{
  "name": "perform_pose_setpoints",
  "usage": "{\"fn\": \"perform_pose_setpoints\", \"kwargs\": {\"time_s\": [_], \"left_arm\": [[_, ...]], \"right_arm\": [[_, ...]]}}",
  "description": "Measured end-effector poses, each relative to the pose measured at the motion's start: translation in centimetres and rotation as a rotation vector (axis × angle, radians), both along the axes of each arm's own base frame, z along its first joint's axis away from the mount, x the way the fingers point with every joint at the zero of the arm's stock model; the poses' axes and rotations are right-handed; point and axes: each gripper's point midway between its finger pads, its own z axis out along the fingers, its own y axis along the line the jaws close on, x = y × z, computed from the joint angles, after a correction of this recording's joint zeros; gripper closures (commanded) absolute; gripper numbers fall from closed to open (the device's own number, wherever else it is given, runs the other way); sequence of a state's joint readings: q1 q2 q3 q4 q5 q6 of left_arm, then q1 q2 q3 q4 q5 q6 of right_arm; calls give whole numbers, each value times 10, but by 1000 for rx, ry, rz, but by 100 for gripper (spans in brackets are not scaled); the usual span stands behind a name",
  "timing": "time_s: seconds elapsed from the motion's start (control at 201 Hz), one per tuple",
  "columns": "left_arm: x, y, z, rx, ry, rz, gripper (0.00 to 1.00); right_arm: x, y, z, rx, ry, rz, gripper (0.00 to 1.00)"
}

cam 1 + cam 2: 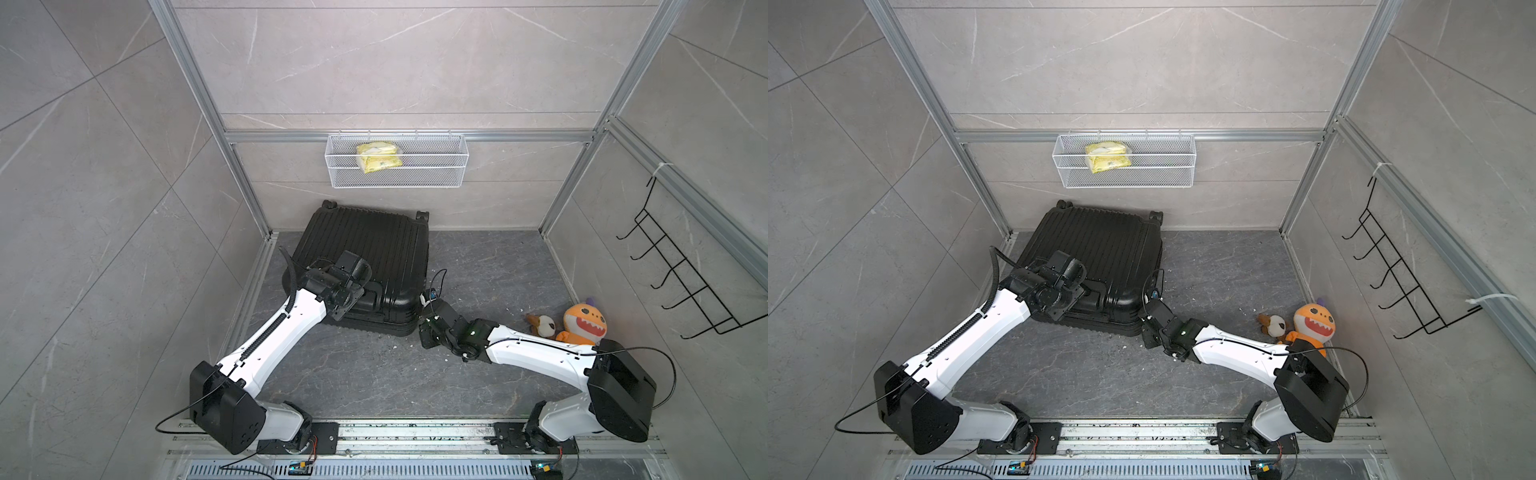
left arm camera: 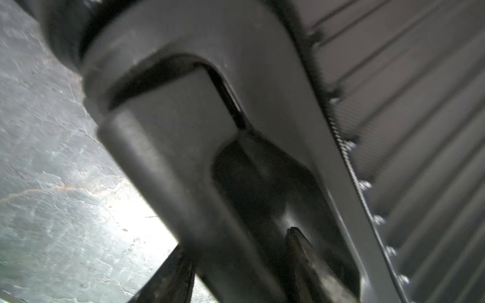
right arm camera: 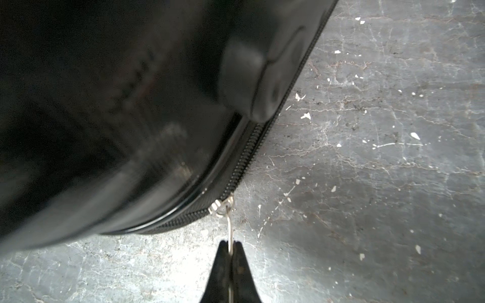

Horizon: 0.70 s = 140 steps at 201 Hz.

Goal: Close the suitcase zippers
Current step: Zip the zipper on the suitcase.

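The black ribbed suitcase point(image 1: 374, 245) point(image 1: 1100, 245) lies flat on the grey floor at the back left, shells together. My left gripper point(image 1: 368, 296) point(image 2: 236, 238) is over its near edge. Its fingers point(image 2: 173, 278) straddle the black handle point(image 2: 168, 147), and blur hides whether they press on it. At the near right corner my right gripper point(image 1: 420, 320) point(image 3: 230, 244) is shut on the thin silver pull point(image 3: 230, 228) of a slider point(image 3: 223, 206) on the zippers point(image 3: 244, 162). The track looks joined on both sides of the slider.
A white wire basket point(image 1: 397, 166) holding a yellow packet hangs on the back wall above the suitcase. Two plush toys point(image 1: 582, 320) lie by the right arm. A black wire hook rack point(image 1: 681, 274) hangs on the right wall. The left wall frame point(image 1: 266, 249) runs close beside the case.
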<state>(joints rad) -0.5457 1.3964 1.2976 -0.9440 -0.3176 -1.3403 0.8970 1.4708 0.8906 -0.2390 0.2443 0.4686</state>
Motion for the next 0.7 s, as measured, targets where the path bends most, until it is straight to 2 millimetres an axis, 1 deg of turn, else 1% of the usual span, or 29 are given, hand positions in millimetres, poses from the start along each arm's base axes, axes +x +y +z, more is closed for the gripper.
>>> {"fn": "perform_pose_setpoints", "kwargs": {"time_s": [0.07,0.15,0.189,0.234,0.254,0.359,0.528,0.558,0.698], "left_arm": [[0,-1,-3,-6,15,1,47],[1,0,-4,-15,28,22,57],[2,0,-4,-23,36,31,63],[3,1,-4,-19,37,24,79],[5,1,-4,-16,36,20,84],[10,4,-4,0,44,0,95],[18,11,-4,36,70,-4,98],[18,13,-4,42,76,-4,100],[18,17,-4,42,87,-2,100]], "right_arm": [[0,1,1,2,-2,3,100],[0,2,2,3,-4,5,100],[-1,3,2,2,-5,9,100],[-1,3,2,0,-7,14,100],[-1,4,2,0,-7,16,100],[-2,5,3,-6,-14,26,100],[-5,6,5,-18,-24,52,100],[-5,6,5,-20,-24,55,100],[-5,4,6,-23,-22,70,100]]}}
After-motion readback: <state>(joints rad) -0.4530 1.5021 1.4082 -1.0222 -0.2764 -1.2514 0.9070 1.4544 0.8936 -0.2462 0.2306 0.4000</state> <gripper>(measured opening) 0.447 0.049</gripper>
